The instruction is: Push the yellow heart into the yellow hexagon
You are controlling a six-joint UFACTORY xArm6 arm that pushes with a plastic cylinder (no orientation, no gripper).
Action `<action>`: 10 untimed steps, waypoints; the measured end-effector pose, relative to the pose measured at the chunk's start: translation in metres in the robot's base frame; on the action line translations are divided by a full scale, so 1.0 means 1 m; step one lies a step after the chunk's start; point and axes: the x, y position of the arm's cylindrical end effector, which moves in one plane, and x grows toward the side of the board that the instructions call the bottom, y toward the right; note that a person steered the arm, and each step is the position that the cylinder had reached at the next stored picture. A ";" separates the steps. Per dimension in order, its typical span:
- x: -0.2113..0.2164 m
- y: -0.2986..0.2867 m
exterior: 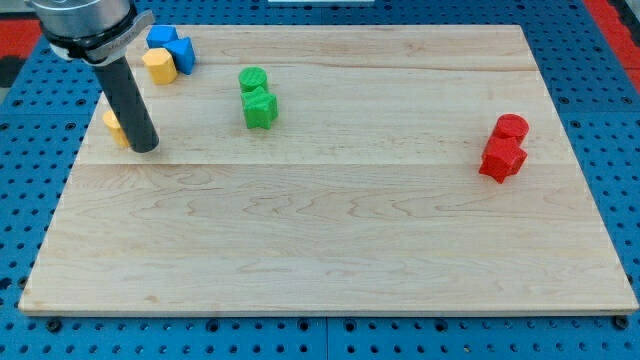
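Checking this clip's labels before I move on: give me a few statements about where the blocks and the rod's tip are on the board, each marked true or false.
1. My tip is right beside the yellow heart, on its right in the view. True.
2. The yellow hexagon sits at the view's bottom right. False: it is at the view's top left, touching the blue blocks.
3. The yellow heart already touches the yellow hexagon. False: bare board separates them.
4. Two green blocks sit together, right of the yellow blocks in the view. True.
5. The red blocks are near the view's left edge. False: they are near its right edge.
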 end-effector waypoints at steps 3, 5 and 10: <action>-0.027 -0.027; -0.053 -0.069; -0.104 -0.024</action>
